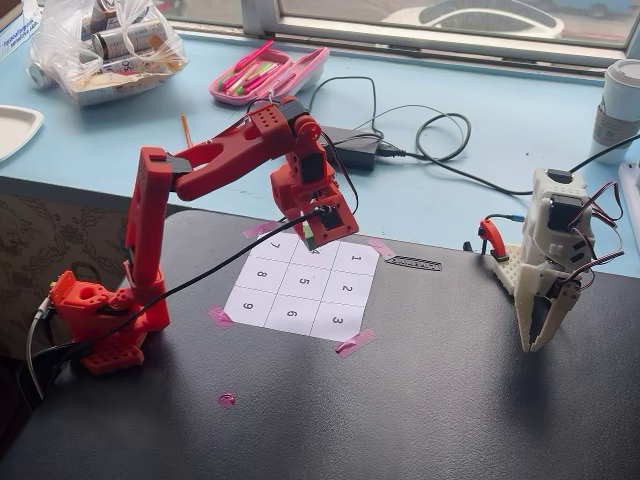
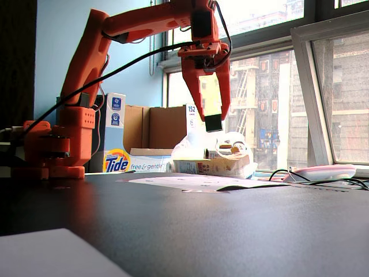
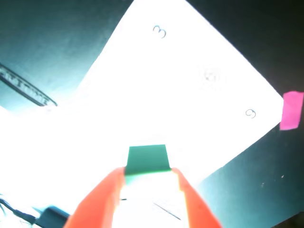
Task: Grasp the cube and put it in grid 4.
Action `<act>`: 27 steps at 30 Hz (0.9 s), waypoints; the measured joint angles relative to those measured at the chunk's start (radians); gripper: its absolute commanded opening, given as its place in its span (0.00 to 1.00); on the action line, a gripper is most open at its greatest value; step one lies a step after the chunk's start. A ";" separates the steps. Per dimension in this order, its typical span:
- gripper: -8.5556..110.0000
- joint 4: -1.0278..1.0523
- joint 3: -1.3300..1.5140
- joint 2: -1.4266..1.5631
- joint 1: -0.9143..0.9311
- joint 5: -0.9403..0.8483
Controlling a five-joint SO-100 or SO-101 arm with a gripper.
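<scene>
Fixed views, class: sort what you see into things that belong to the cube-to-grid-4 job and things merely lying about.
Belonging:
the gripper, jaws shut on the green cube
grid 4, partly hidden behind the gripper
numbered sheet

Lying about:
white robot arm
pink pencil tray
Tide box
power adapter

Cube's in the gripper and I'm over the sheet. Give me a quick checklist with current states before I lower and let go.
1. Cube held: ok. The cube sits between the fingers of the gripper in the wrist view.
2. Cube off the sheet: ok. In a fixed view the gripper hangs well above the numbered sheet.
3. Over grid 4: cannot tell. In a fixed view the gripper covers the top middle cell, its digit mostly hidden.
4. Cells free of other objects: ok for the visible ones.
5. Sheet fixed down: ok. Pink tape holds the corners.
</scene>
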 measured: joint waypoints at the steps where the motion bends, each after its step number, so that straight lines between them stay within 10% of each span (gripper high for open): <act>1: 0.07 -0.003 -0.008 -0.018 -0.012 0.000; 27: 0.15 -0.049 -0.295 -0.462 -0.186 0.000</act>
